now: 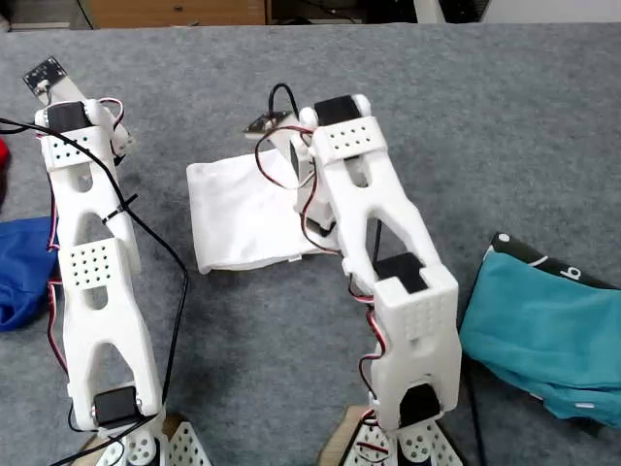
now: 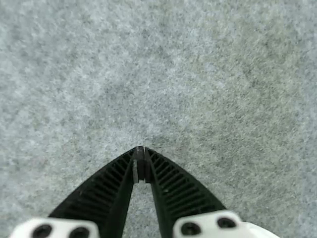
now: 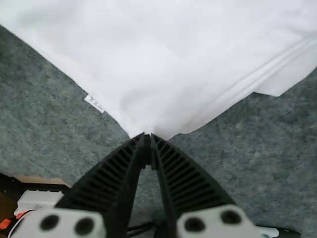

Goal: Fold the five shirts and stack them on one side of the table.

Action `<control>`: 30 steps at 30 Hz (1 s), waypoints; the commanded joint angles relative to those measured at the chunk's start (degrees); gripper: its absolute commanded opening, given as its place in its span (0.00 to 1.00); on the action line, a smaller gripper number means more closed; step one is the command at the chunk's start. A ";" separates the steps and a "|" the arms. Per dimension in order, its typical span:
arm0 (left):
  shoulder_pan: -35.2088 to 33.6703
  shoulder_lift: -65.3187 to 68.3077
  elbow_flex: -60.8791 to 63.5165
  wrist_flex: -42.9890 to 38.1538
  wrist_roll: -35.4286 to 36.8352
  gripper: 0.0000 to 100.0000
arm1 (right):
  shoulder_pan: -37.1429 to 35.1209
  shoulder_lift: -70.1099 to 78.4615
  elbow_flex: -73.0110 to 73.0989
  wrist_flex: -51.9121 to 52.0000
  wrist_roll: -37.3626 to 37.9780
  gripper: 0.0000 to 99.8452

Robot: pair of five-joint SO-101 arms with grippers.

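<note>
The left gripper (image 2: pixel 139 159) was closed, its black jaws meeting tip to tip over a bare patch of the grey tabletop (image 1: pixel 466 116), with nothing between them. In the high view the left arm (image 1: pixel 92 262) stretched along the left edge toward the far left corner, and its own body hid the gripper there.

The right gripper (image 3: pixel 147 141) was closed too, its tips pressed together right at one corner of the white shirt (image 1: pixel 243 214). The cloth ran down to a point at the tips and touched them, but whether any hem was caught between the jaws could not be made out. A small label (image 3: pixel 94 103) stuck out from the shirt's edge just beside that corner. The white shirt lay flat and folded in the middle of the tabletop, and the right arm (image 1: pixel 378 223) covered its right side, so that edge was hidden from above.

A teal shirt (image 1: pixel 543 330) lay folded at the right edge, toward the near right corner, partly cut off by the frame. It sat on a black item (image 1: pixel 529 254) of which just a strip showed. A blue shirt (image 1: pixel 24 267) lay at the left edge, half out of frame and partly behind the left arm. Farther along that edge was a sliver of something red (image 1: pixel 3 155), too little to tell what it was
</note>
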 commanded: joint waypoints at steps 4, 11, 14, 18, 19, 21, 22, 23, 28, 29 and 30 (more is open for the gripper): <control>0.62 -0.66 -1.93 -0.70 -0.53 0.02 | 1.63 -6.20 13.05 -10.99 0.62 0.00; 2.29 -5.85 -3.08 4.66 -0.88 0.02 | 5.05 -7.43 -1.63 -3.43 0.62 0.00; 4.92 -10.24 -2.37 8.00 -2.55 0.02 | 6.20 -6.64 -13.67 1.14 0.97 0.00; 7.56 -12.44 0.53 8.26 -2.81 0.02 | 5.85 -1.54 -27.03 2.20 1.67 0.00; 8.09 -13.58 1.23 8.26 -2.81 0.02 | 5.41 0.66 -29.67 2.02 1.67 0.01; 9.23 -15.87 5.10 8.26 -2.81 0.02 | 4.97 5.93 -34.77 1.93 1.58 0.01; 10.02 -17.10 7.30 8.26 -2.81 0.02 | 4.62 8.75 -37.49 1.76 1.41 0.01; 10.90 -18.51 9.49 8.26 -2.81 0.02 | 4.35 11.65 -40.40 1.49 1.41 0.01; 15.12 -26.59 21.01 8.26 -2.81 0.02 | 4.09 24.48 -55.16 -1.93 1.41 0.01; 15.82 -28.53 23.56 8.26 -2.81 0.02 | 4.09 26.59 -58.15 -2.37 1.41 0.01; 16.53 -30.37 26.20 8.26 -2.81 0.02 | 4.00 28.35 -60.79 -2.73 1.41 0.01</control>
